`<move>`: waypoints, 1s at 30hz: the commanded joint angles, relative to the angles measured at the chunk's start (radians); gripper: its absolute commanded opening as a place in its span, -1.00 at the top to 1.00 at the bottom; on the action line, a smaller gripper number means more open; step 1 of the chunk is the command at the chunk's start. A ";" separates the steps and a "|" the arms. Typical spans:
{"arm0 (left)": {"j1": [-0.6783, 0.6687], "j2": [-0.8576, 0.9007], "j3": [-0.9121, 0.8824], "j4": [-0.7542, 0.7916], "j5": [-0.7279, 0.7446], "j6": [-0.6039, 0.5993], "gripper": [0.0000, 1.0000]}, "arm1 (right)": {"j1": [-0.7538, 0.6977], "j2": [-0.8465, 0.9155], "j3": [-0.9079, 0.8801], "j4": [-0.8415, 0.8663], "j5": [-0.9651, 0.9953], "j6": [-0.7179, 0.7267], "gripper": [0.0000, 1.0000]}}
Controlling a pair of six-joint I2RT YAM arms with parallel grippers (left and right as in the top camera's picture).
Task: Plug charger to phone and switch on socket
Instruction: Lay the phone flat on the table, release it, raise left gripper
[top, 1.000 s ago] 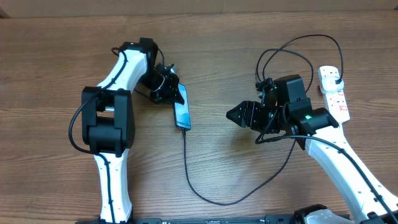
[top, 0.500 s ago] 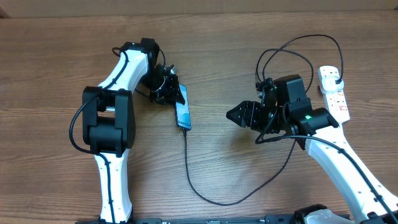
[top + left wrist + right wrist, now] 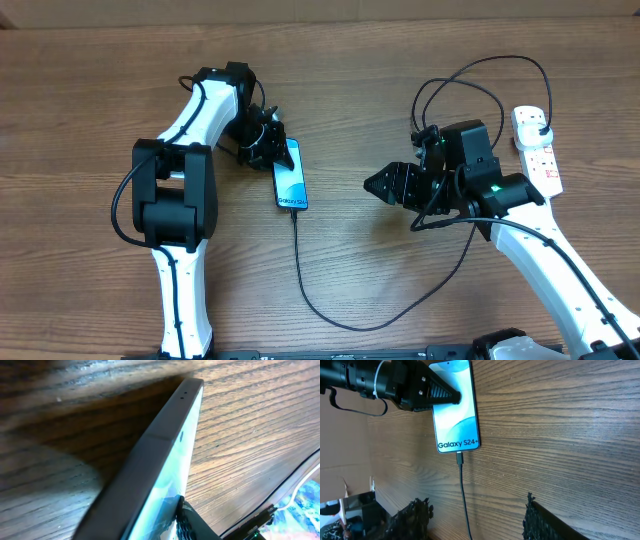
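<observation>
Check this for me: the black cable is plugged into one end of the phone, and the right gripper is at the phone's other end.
One thing is wrong. The gripper at the phone's other end is the left gripper, not the right. The right gripper sits apart from the phone, jaws open and empty. The black cable is indeed plugged into one end. The overhead view shows this.

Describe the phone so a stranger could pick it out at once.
On the wooden table, look right of the far end of the left arm. The phone lies tilted there, a slim rectangle with a blue-white screen reading Galaxy S24+. It alone has a screen, and the thin black charger plugs into its near end.
</observation>
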 commanded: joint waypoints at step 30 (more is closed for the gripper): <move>0.000 0.007 -0.004 -0.025 -0.254 -0.050 -0.03 | -0.003 -0.002 0.019 -0.016 0.010 -0.007 -0.26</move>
